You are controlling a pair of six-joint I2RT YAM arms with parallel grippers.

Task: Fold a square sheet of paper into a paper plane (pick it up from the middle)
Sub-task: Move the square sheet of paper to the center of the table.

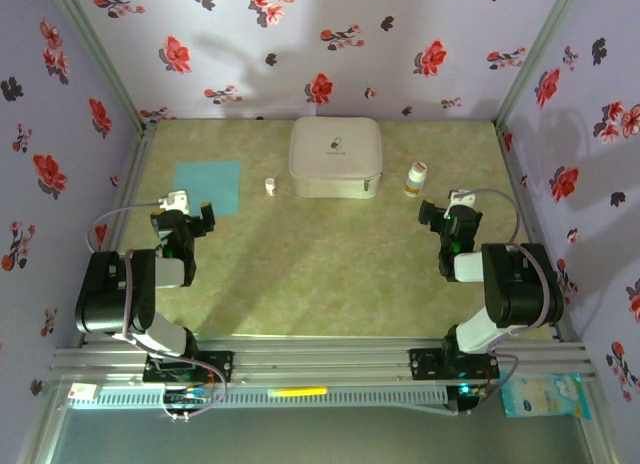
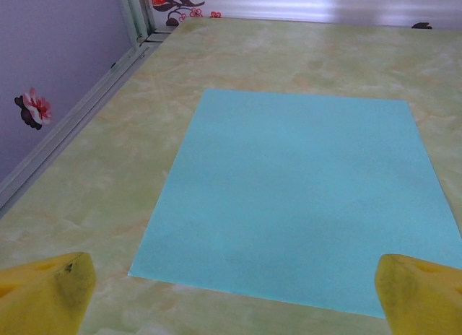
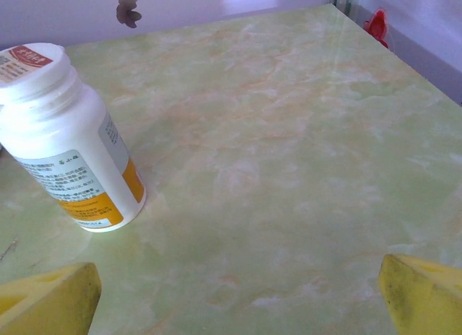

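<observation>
The square sheet of paper (image 1: 207, 187) lies flat and unfolded on the table at the left, light blue-teal; in the left wrist view the sheet (image 2: 303, 198) spreads just ahead of the fingers. My left gripper (image 1: 190, 219) hovers at the sheet's near edge, open, its yellow fingertips (image 2: 47, 292) wide apart with nothing between them. My right gripper (image 1: 450, 212) stands open over bare table at the right, yellow fingertips (image 3: 422, 295) spread, holding nothing. No folded paper plane is in view.
A white rounded case (image 1: 335, 156) sits at the back centre. A small white vial (image 1: 270, 187) stands left of it. A white pill bottle (image 1: 417, 178) with an orange label stands right of it, close to the right gripper; the bottle (image 3: 65, 147) shows front left there.
</observation>
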